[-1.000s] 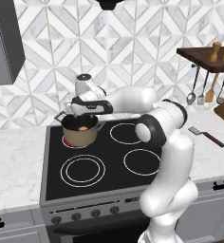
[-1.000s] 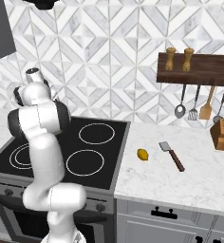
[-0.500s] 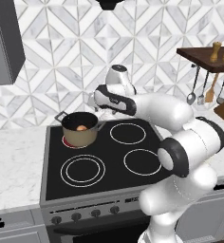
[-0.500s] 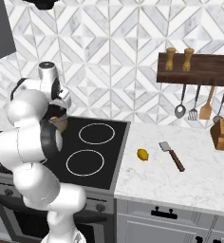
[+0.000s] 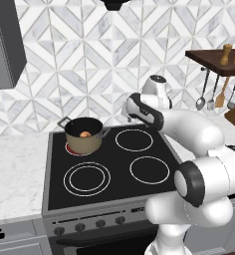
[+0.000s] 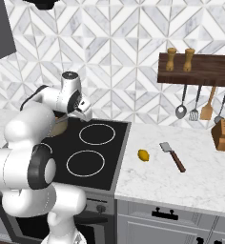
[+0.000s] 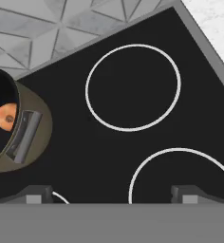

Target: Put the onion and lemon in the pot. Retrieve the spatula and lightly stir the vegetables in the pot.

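My jaws stand wide apart and hold nothing; in the hand view their two dark tips (image 7: 111, 194) rise at the bottom edge, far from each other, above the black stovetop (image 7: 133, 156) with its white burner rings. I hang over the back of the stove, just right of the pot (image 5: 83, 134), which sits on the rear left burner. The onion (image 5: 84, 134) lies inside the pot; from my hand camera I see it as an orange ball (image 7: 6, 116) against the dark inside, beside one of the pot's side handles. The lemon (image 6: 143, 155) rests on the marble counter (image 6: 181, 181) right of the stove, well apart from the pot. The spatula (image 6: 172, 156) lies flat on the same counter, just beyond the lemon, its grey blade toward the wall and its reddish-brown handle pointing toward the front edge.
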Available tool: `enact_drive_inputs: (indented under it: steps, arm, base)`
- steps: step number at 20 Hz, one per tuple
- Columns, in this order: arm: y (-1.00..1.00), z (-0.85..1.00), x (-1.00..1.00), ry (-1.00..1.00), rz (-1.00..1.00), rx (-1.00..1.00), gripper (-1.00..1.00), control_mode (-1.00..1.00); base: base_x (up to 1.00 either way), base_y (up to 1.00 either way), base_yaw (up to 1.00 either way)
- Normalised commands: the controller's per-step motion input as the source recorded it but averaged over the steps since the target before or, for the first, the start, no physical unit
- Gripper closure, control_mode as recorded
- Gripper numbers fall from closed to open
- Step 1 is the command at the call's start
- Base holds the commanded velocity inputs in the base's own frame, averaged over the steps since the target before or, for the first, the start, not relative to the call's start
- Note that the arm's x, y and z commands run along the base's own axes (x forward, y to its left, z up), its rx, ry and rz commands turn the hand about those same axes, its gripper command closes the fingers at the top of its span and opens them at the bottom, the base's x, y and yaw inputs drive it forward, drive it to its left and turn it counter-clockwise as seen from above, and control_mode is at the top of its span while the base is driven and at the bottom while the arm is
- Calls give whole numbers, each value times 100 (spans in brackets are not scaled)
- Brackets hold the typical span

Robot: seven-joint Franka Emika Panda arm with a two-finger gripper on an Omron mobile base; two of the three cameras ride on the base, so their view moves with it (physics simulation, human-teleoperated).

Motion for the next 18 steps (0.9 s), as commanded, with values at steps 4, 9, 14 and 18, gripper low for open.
enact_drive_inputs:
  steps: [4,9,14,18]
  arm:
    - [-100,-7,-3,14,-15,-2,-100,-100]
    - [-100,-19,-18,14,-3,-4,-100,-100]
    - [-100,-30,-22,11,2,-6,-100,-100]
    - [-100,-55,-41,3,24,-12,-100,-100]
  base:
    - [0,0,0]
    - [0,0,0]
    - [0,0,0]
    - [0,0,0]
